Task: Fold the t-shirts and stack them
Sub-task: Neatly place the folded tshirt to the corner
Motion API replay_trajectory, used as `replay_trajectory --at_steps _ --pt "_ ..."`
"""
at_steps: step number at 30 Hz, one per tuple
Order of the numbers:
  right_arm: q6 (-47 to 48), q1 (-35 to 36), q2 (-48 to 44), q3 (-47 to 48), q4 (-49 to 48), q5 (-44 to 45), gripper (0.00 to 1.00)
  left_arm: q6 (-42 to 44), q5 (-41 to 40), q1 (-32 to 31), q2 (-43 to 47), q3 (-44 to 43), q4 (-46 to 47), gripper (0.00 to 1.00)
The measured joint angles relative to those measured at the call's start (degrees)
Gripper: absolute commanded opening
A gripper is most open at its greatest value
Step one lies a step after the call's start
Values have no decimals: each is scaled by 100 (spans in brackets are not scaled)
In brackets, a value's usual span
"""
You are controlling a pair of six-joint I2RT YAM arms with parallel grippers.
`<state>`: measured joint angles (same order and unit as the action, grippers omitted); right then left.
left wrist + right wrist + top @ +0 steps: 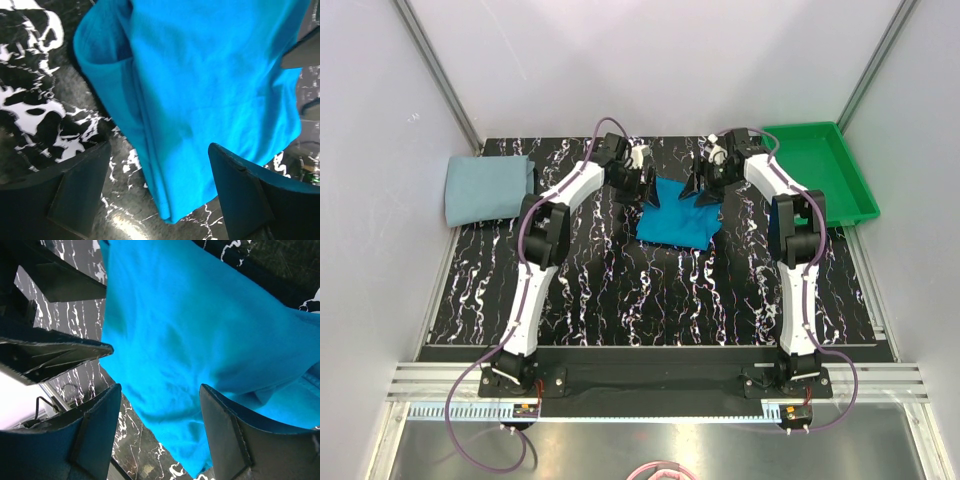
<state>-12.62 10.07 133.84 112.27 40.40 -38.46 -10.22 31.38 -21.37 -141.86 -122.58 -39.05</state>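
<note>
The teal shirt (678,222) sat on the mat (620,290) a bit left of the tray (820,165), bunched into a rough rectangle with a sleeve fold showing along one edge. The left gripper (632,190) and right gripper (705,190) both hovered at its far edge, about level with the tray. Jaws were spread on each, with cloth underneath but nothing pinched that I could see.

Looked to me like the next fold was being set up. My take on doing it well: each jaw should bite all the layers at a corner, not just the top one. Then both carry that edge toward the near side together so the fold lands square. The cloth is floppy, so a lopsided lift would probably skew it.

The grey shirt (488,188) lay folded well left of the tray, beyond the teal one, which is likely the stack spot. Just the left arm and bare mat lay between the shirts. The two grippers sat close, though, so they could bump.
</note>
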Motion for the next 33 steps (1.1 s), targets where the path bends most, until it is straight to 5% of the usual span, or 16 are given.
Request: replay_trajectory --at_steps 10,13,15,17,26,33 --pt "-2 13 39 2 -4 7 72 -374 522 -57 -157 -20 295 70" --pt "-2 28 39 2 -7 11 72 -439 555 -57 -199 -22 319 46" --pt "0 44 39 2 -9 13 72 -501 555 -57 -254 -22 313 13" --pt "-2 57 39 2 -7 26 72 -485 551 -59 -304 -22 284 0" --pt "39 42 39 260 22 151 72 -367 439 13 -192 46 177 0" --pt "37 -437 -39 317 20 151 72 315 0 544 831 291 -476 0"
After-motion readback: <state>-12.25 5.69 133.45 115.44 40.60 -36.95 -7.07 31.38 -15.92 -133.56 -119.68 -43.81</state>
